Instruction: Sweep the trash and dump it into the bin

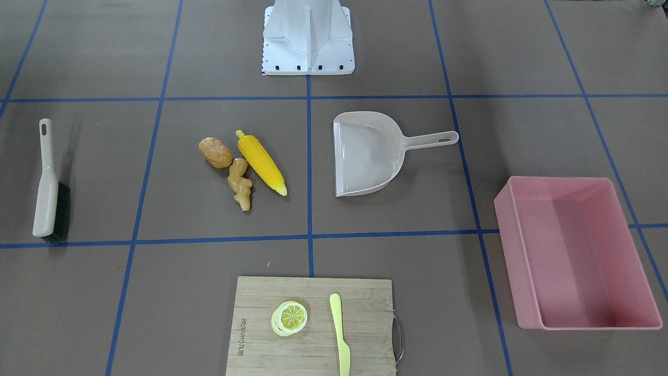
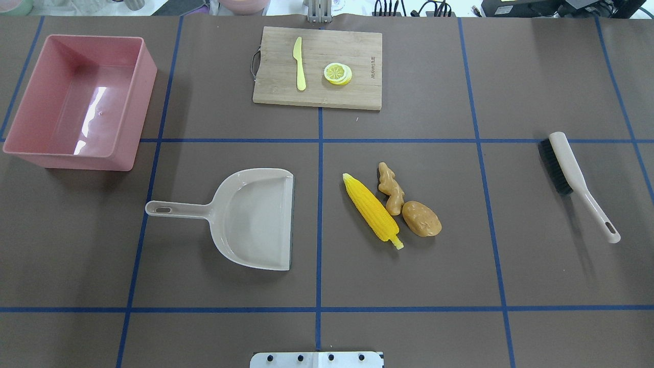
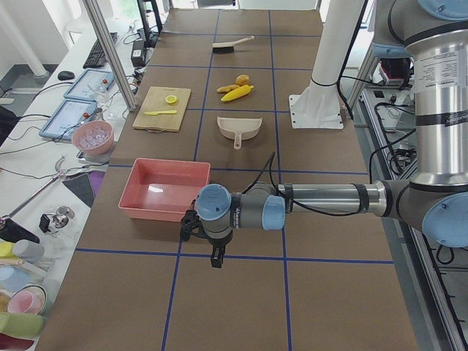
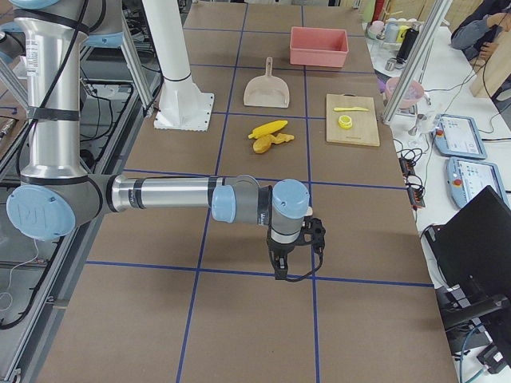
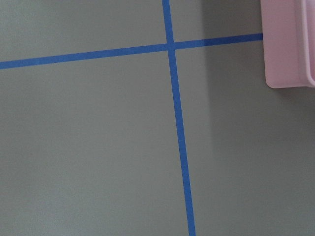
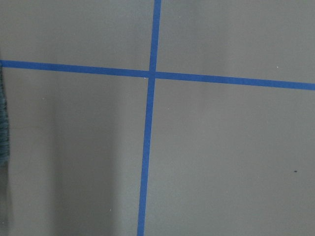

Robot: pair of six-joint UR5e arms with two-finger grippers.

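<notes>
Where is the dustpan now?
In the overhead view the dustpan lies left of centre, its mouth facing the corn cob, the pink bin farther left.

Table layout in the overhead view

Corn cob (image 2: 371,211), ginger root (image 2: 391,188) and potato (image 2: 421,219) lie clustered right of centre; dustpan (image 2: 255,220) left of them; bin (image 2: 82,102) far left, behind; brush (image 2: 572,179) far right; cutting board (image 2: 357,92) behind centre, bearing knife (image 2: 299,64) left of lemon slices (image 2: 337,73).

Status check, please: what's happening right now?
Left gripper, right gripper: hanging over table, open or shut unclear. Corn, potato, ginger unswept between dustpan and brush. Bin empty. Nothing in the way.
</notes>
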